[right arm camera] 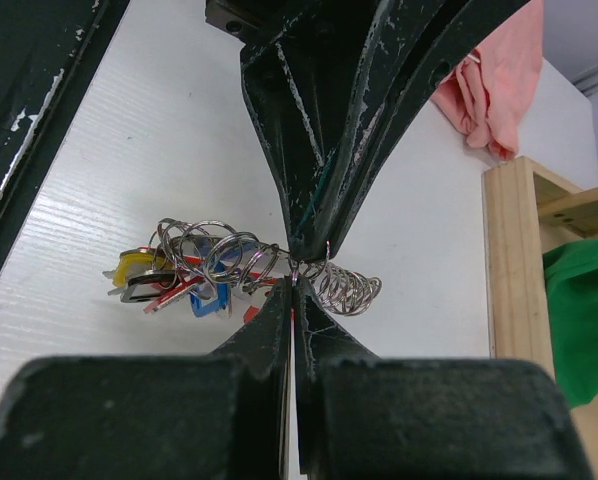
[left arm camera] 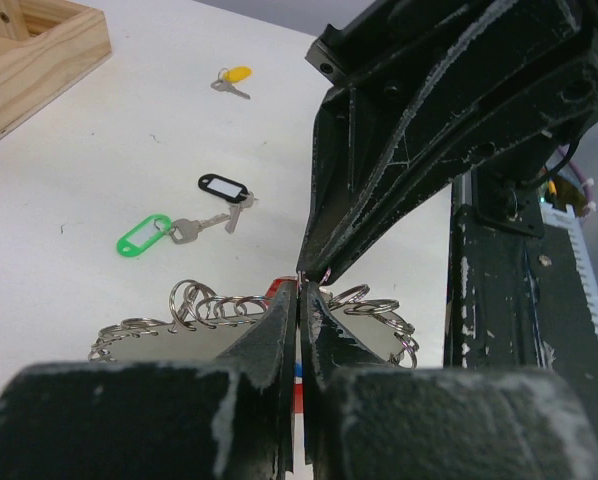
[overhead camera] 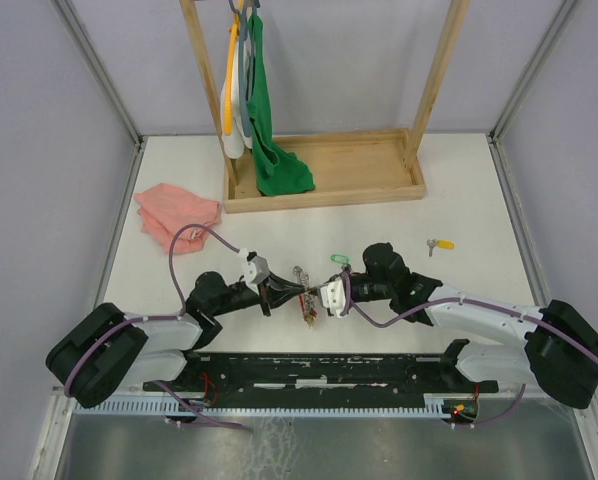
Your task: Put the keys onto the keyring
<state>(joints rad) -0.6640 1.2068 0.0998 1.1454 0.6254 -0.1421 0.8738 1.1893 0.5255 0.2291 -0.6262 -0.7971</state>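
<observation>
Item: keyring (overhead camera: 305,300), thin loop strung with many small split rings, held well above the table (overhead camera: 459,290) at the centre of the near half, between the two arms. Attached: bunch of keys (right arm camera: 169,282) with yellow, red, blue and black tags, hanging together on one side of the pinch point; a row of bare split rings sits on the other side. Held by: left gripper (left arm camera: 299,295), jaws pressed together with the loop nipped at the very tips; right gripper (right arm camera: 292,290), likewise clamped on the loop, its tips meeting the left's almost nose to nose (how much wire lies inside each grip cannot be made out). Loose on the table: green-tagged key (overhead camera: 337,259), close by at 1 o'clock from the keyring; black-tagged key (left arm camera: 224,187), just beside the green one, apart from it; yellow-tagged key (overhead camera: 441,244), farther out at 2 o'clock, alone. Surroundings: pink cloth (overhead camera: 177,213), crumpled, at 10 o'clock; wooden rack (overhead camera: 324,190) at 12 o'clock, far edge of the table, with a green cloth (overhead camera: 274,150) hanging down onto its base.
</observation>
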